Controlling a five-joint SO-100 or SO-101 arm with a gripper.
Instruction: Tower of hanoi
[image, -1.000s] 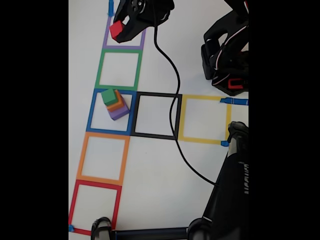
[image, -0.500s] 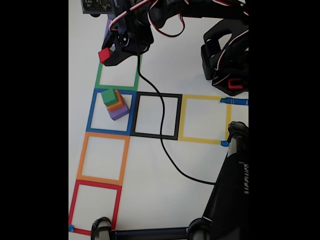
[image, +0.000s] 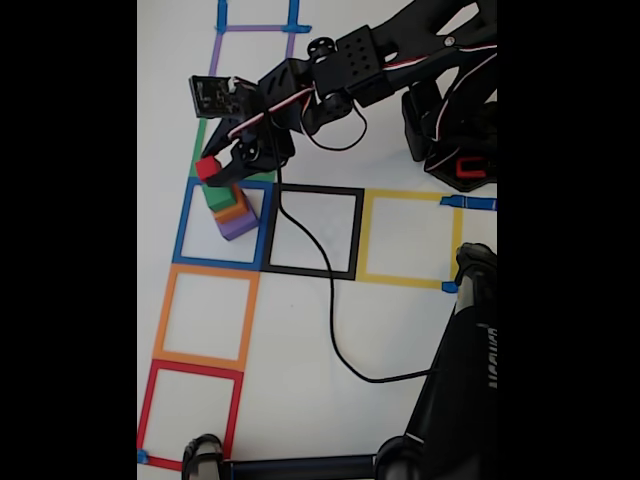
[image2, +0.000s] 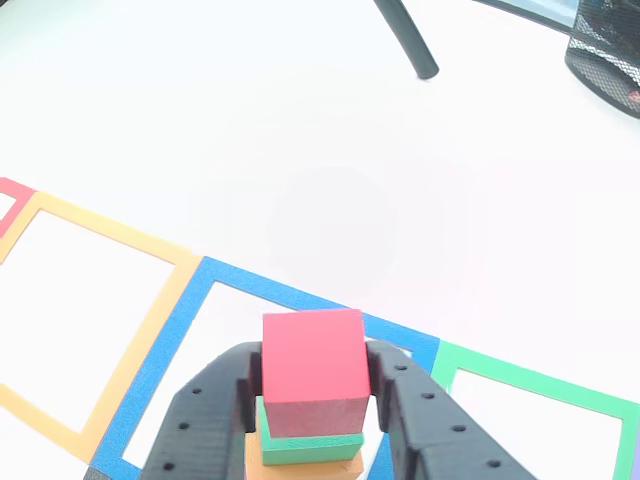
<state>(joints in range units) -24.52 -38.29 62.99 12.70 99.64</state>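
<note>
Fixed view: the black arm reaches from its base at right across the white table toward the left, its gripper angled down over the blue taped square. The two fingers are pinched on a red cube, one against each side, as the other view shows from just behind the fingers. There the red cube sits directly above a green block, their faces meeting or nearly so; whether the cube's weight rests on it cannot be told. Beneath the green block, an orange block is cut off by the frame's lower edge. In the fixed view the stack reads green, orange, purple from top to bottom, standing inside the blue square, its upper part partly covered by the gripper. A black cable trails from the arm across the black square. Black equipment at lower right is cropped and hard to identify.
</note>
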